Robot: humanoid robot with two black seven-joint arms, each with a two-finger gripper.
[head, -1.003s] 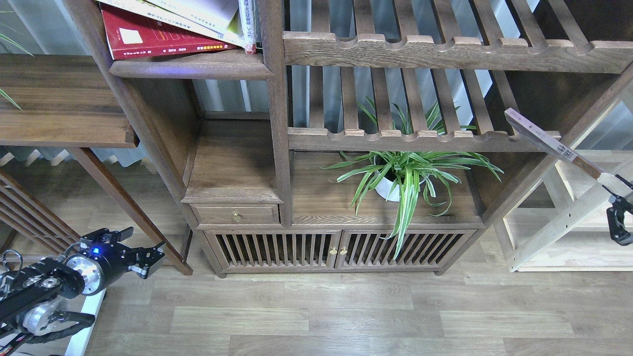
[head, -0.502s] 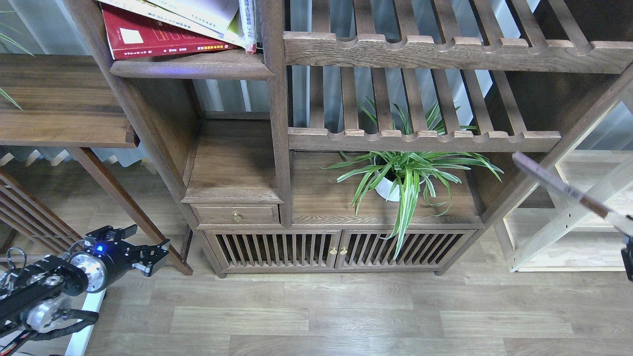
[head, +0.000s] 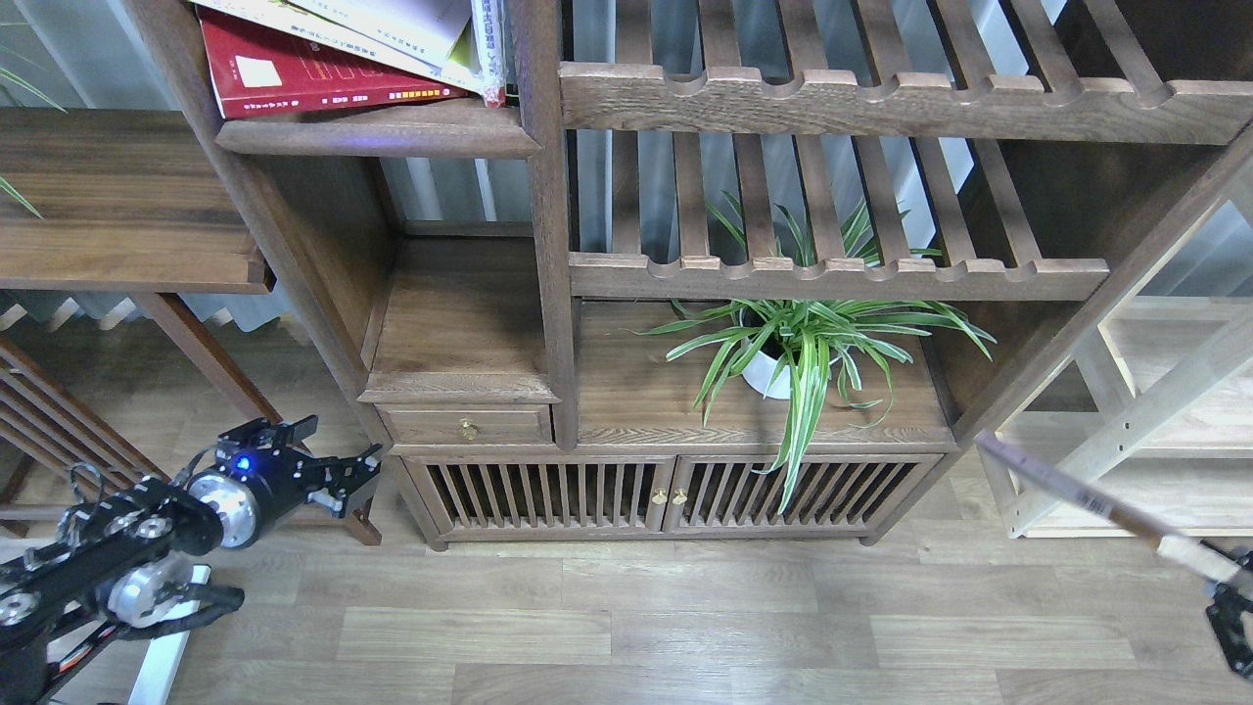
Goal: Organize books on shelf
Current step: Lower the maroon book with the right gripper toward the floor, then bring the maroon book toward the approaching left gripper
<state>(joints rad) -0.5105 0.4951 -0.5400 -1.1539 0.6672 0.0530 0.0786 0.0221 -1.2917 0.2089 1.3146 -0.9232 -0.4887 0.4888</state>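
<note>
A: Head view: what is seen of the books and the shelf?

B: The books (head: 362, 49) are piled aslant at eleven o'clock of the picture, on the dark shelf (head: 377, 132) with the rounded front lip. A glossy red book (head: 294, 78) is seen lowest in the pile, with pale covers laid over it and a yellow-green edge at the right side of the pile.

A: And the arms?

B: The left gripper (head: 343, 470) is found at eight o'clock, low before the cabinet, beside the leg of the side table (head: 117, 196). Its fingers are seen spread apart, and nothing is held between them. The right gripper (head: 1235, 622) is cut by the picture's edge at four o'clock; it is clenched on what it holds. A thin brown book (head: 1087, 499), seen edge-on, slants up from it towards ten o'clock, over the floor and before the pale shelving unit (head: 1155, 411).

A: What else is shown?

B: A potted plant (head: 803, 343) is set at the centre, under the slatted rack (head: 832, 274).
</note>
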